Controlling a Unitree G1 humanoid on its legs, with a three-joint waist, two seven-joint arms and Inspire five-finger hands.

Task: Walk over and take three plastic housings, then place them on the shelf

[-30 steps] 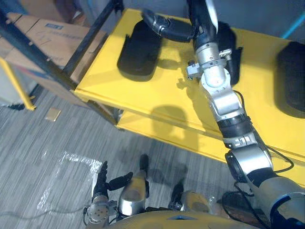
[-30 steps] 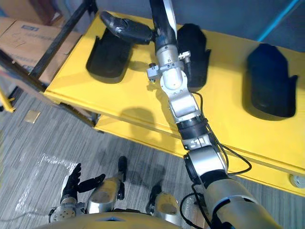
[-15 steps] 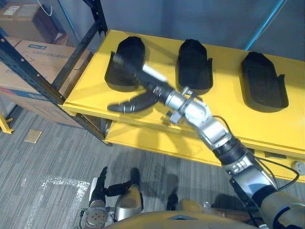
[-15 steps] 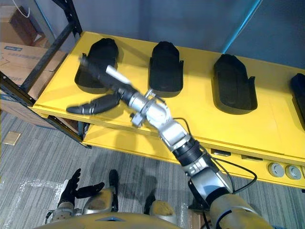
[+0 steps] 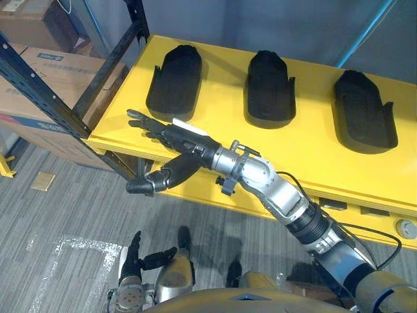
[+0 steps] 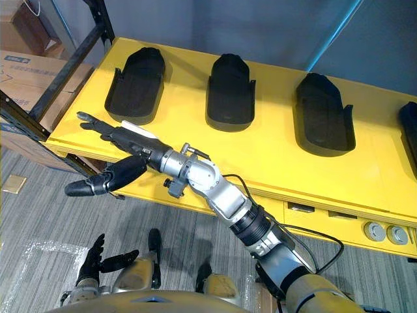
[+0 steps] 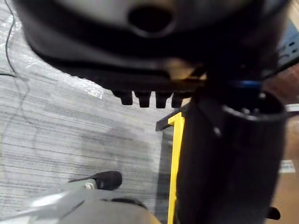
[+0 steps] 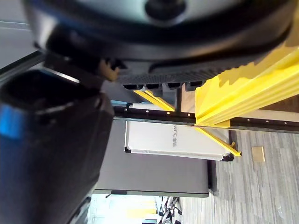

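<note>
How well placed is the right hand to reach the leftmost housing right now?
Probably well placed, yes. The right hand is open, fingers stretched over the front left corner of the shelf, just short of the leftmost housing. Bare yellow surface lies between them, with nothing in the way.

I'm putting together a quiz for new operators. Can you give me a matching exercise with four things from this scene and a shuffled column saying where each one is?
Things:
1. right robot hand
2. left robot hand
3. plastic housings
4. cardboard box

Places:
A. lying on the yellow shelf
B. low over the grey floor
C. beside the shelf, behind the dark rack
D. open and empty, at the shelf's front left corner

Pairs: 1-D, 2-B, 3-A, 4-C
</note>
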